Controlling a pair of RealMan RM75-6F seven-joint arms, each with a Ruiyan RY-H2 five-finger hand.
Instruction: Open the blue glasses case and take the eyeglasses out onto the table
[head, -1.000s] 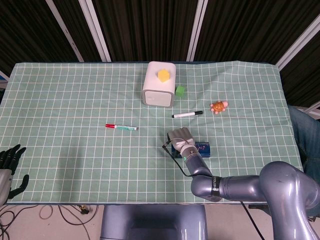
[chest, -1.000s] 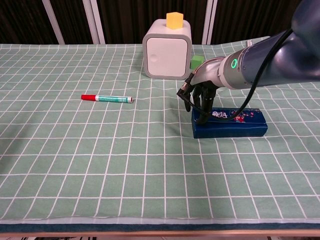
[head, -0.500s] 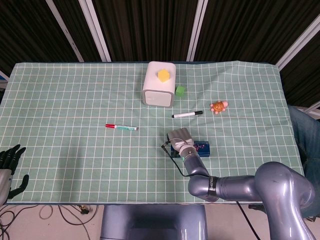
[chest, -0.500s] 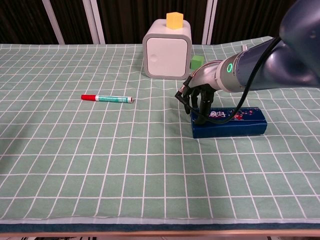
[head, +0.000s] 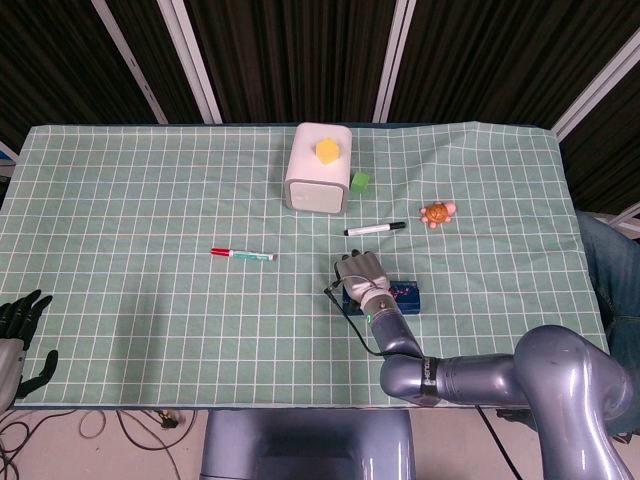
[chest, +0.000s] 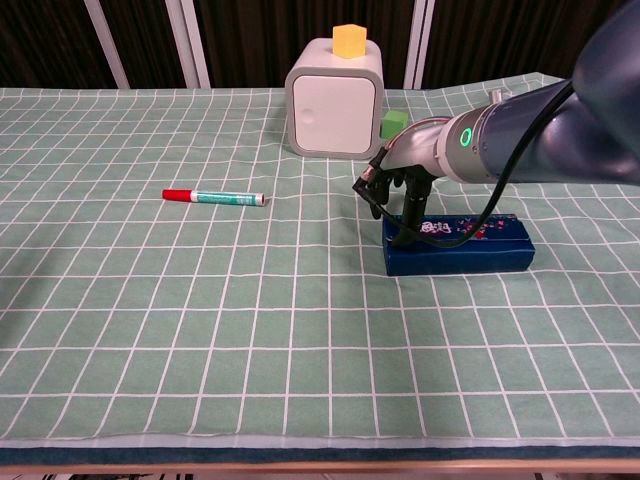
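Note:
The blue glasses case (chest: 470, 251) lies closed on the green checked cloth, right of centre; the head view shows only its right part (head: 408, 296) past my arm. My right hand (chest: 406, 192) hangs over the case's left end with its fingers pointing down. The fingertips (chest: 411, 222) touch the top of the lid there, and nothing is held. In the head view that hand (head: 362, 273) covers the case's left end. My left hand (head: 20, 328) rests off the table's near left corner with fingers apart and nothing in them. The eyeglasses are not visible.
A white box (chest: 335, 95) with a yellow block on top stands at the back centre, a green cube (chest: 393, 123) beside it. A red-capped green marker (chest: 214, 197) lies to the left. A black marker (head: 375, 229) and an orange toy (head: 437, 213) lie behind the case.
My right hand's fingers have drawn closer together over the case's left end. The case stays closed in about the same place. The left hand has not moved.

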